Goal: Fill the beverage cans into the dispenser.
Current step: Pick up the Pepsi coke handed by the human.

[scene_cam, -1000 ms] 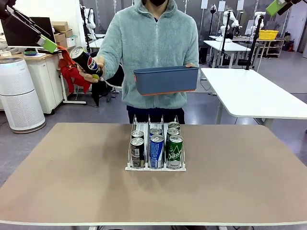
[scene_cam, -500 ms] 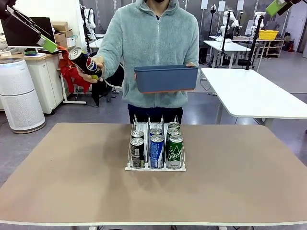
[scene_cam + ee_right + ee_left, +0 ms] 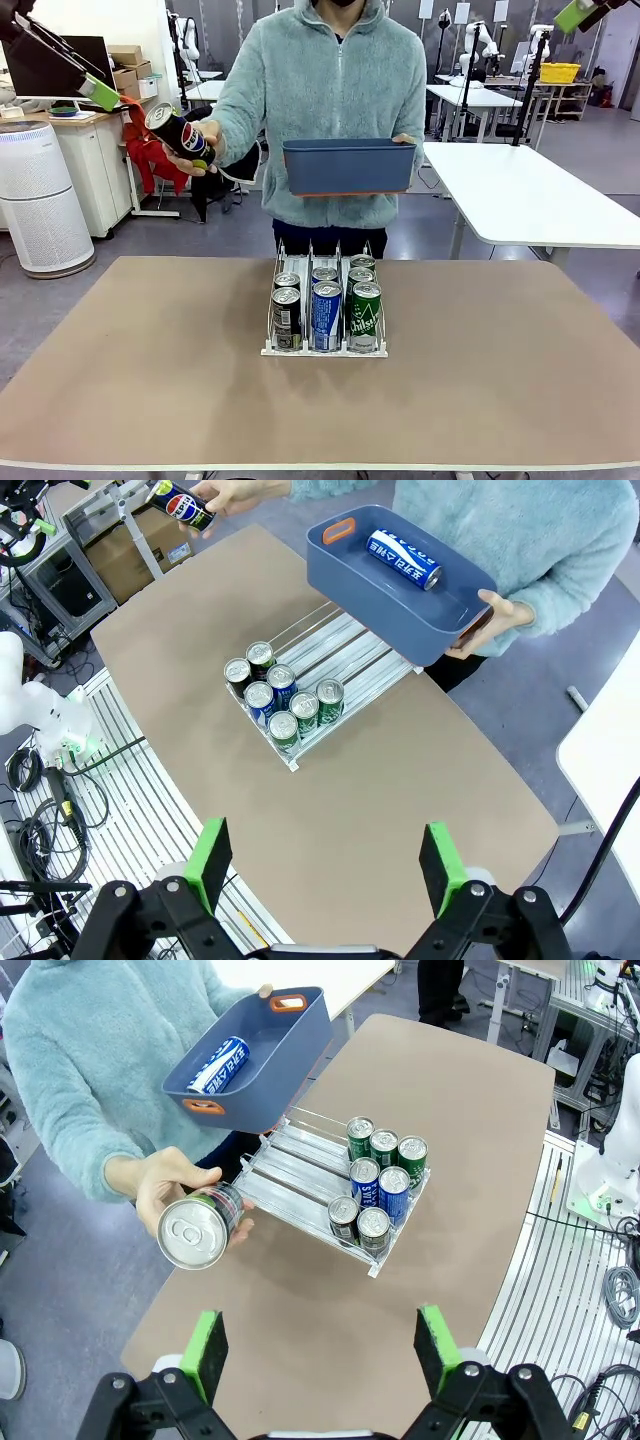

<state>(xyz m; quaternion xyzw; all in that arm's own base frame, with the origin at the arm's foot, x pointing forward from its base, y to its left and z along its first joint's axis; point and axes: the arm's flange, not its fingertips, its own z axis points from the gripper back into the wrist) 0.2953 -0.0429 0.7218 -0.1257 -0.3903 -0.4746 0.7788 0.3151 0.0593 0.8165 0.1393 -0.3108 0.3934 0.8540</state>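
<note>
Holding a dark can [image 3: 198,1230] up near the wide, empty left end effector [image 3: 320,1320].
Right end effector [image 3: 325,830] likewise wide, empty.

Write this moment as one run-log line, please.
left claw: open, empty | right claw: open, empty | person: holds out dark can, holds tub with one blue can | dispenser: seven cans
</note>
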